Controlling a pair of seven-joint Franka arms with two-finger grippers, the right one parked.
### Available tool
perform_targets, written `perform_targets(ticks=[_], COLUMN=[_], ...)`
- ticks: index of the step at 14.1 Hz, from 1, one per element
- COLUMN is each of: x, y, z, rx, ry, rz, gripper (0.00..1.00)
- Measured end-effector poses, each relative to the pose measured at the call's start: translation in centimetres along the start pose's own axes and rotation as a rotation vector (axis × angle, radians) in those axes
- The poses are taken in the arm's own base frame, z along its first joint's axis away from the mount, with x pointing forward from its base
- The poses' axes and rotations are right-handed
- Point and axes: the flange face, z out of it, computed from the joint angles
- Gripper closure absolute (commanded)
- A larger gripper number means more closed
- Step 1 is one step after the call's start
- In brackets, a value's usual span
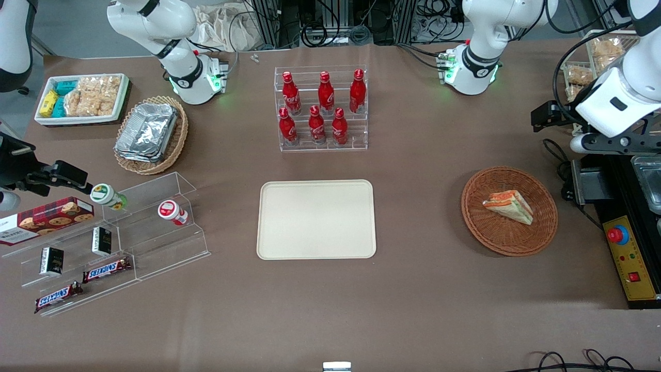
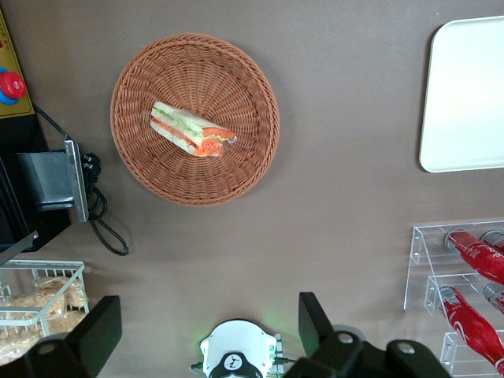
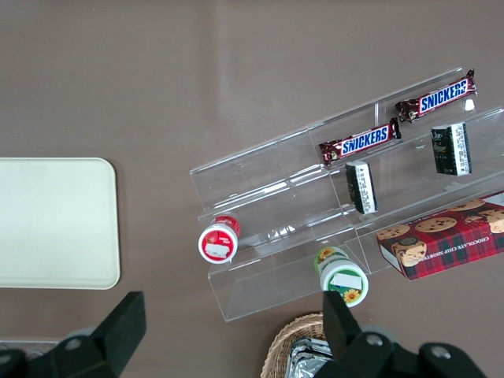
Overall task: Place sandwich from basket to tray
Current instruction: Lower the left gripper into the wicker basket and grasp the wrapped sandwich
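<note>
The wrapped sandwich (image 1: 508, 205) lies in the round reddish-brown basket (image 1: 480, 227) toward the working arm's end of the table. The cream tray (image 1: 316, 219) lies flat and bare at the table's middle. My left gripper (image 1: 601, 144) hangs high above the table, farther from the front camera than the basket and off to its side. In the left wrist view the gripper (image 2: 206, 327) is open wide and empty, with the sandwich (image 2: 191, 131) and basket (image 2: 197, 185) well apart from its fingers (image 2: 315, 323). The tray's edge (image 2: 465, 94) shows there too, and in the right wrist view (image 3: 55, 220).
A clear rack of red bottles (image 1: 323, 108) stands farther back than the tray. A control box with a red button (image 1: 632, 258) sits beside the basket. A tan basket of foil containers (image 1: 152, 134), a white snack bin (image 1: 82, 98) and a clear snack shelf (image 1: 103, 243) lie toward the parked arm's end.
</note>
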Motion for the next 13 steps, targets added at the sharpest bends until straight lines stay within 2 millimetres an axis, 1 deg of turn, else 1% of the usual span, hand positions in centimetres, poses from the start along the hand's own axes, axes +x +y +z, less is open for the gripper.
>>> perform_targets(ticks=[4,6,7,8,10,13], x=[0.0,0.2,0.5,1.2,3.3,6.7], y=[-0.2,-0.4,-0.3,-0.3,-0.1,-0.4], z=[0.0,0.3,0.8,1.6,4.4,10.0], rx=[0.001,0.001,0.004,0.008,0.016,0.033], ry=[-0.004,-0.009,-0.020,-0.037,-0.081,-0.105], rz=[-0.021,-0.089,-0.147,-0.207,-0.341,-0.548], gripper=[0.00,0.00,0.00,0.00,0.00,0.00])
